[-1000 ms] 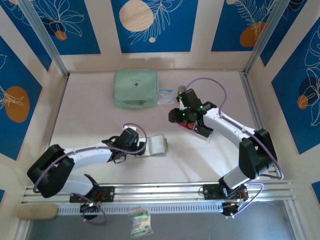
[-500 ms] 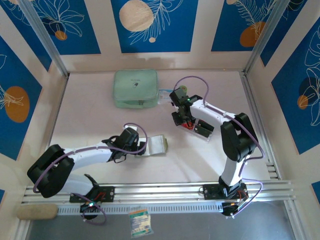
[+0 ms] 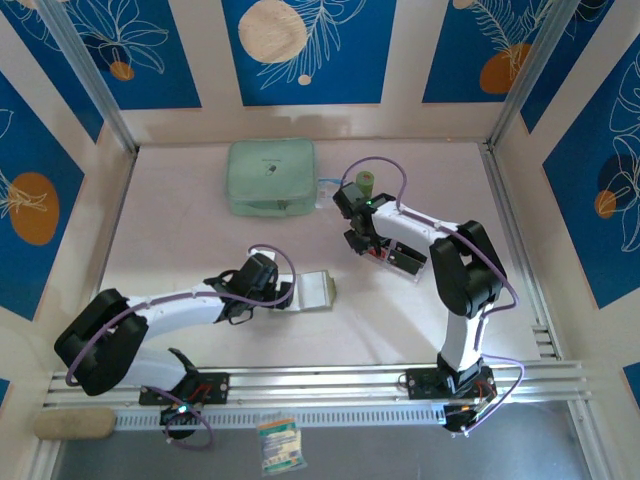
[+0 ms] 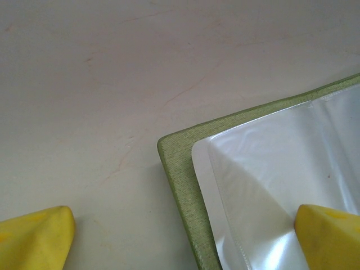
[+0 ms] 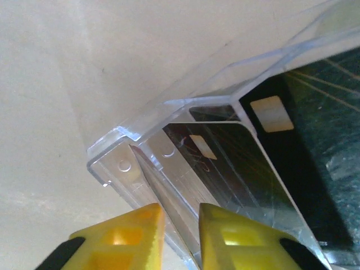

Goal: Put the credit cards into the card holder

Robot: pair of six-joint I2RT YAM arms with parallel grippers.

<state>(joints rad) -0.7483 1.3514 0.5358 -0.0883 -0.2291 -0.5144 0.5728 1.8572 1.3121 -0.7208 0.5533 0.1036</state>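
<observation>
Olive-green card holder (image 3: 316, 290): lies open and flat on the table (image 3: 190, 220), front-middle, clear inner sleeve facing up.
Left gripper (image 4: 183, 239): jaws wide apart, straddling the holder's corner. One yellow fingertip (image 4: 34, 239) is over bare table, the other over the sleeve. Can't tell if either actually touches.
Clear acrylic rack (image 3: 398, 257): right of centre, well apart from the holder.
Credit cards (image 5: 292, 169): dark ones w/ gold chips, sitting in the rack's slots behind the clear walls.
Right gripper (image 5: 181, 236): down at one end of the rack, fingers (image 5: 126, 233) nearly together w/ a thin card in the gap. Tbh can't tell if they're pinching it yet.
Mint pouch (image 3: 271, 177): zipped, at the back of the table, left of the rack, apart from both grippers.
</observation>
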